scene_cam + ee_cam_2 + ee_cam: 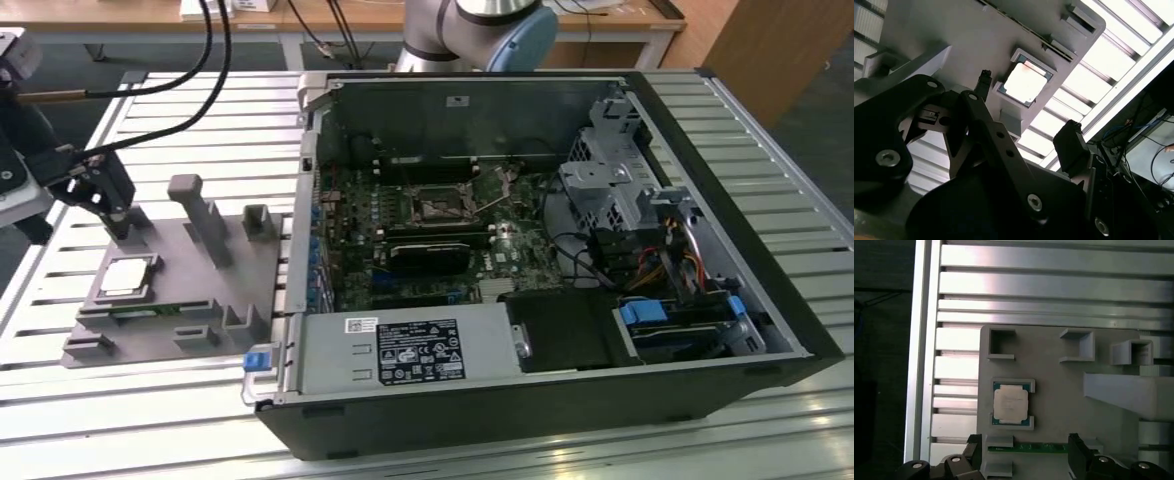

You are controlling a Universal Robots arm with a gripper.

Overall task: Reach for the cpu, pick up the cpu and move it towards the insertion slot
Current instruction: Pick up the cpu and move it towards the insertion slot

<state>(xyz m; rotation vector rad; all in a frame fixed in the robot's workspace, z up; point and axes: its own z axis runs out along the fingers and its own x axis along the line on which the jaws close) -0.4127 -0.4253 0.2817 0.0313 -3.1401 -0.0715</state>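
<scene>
From where I stand, the gripper [1024,444] hangs over the grey fixture plate [1059,405] at the edge of the slatted table [1054,285]. Its fingers [1077,452] are spread well apart and hold nothing. The cpu [1010,404] lies flat in its nest on that plate, a little ahead of the fingertips and roughly in line with the gap between them. It touches neither finger, so I would say the reach is under way and the grasp is not yet made. The insertion slot [438,205] sits well apart from the fingers, down inside the open computer case [561,415].

Several things look risky to me. The chip is thin and sits low between two corner brackets [1013,384]. A finger coming down slightly off line could land on a bracket instead of the chip's edge, or catch only one corner and tip the chip as it lifts. A green strip [1039,446] lies in the plate right between the fingertips, nearer to them than the chip is, and a closing finger could snag it. The upright posts [200,215] stand just beside the gripper, so a sideways correction might knock into them and shift the whole plate. A shallow pinch on the smooth metal top could also let the chip slide or drop on the way across, and the case wall stands between the fingers and the slot.
</scene>
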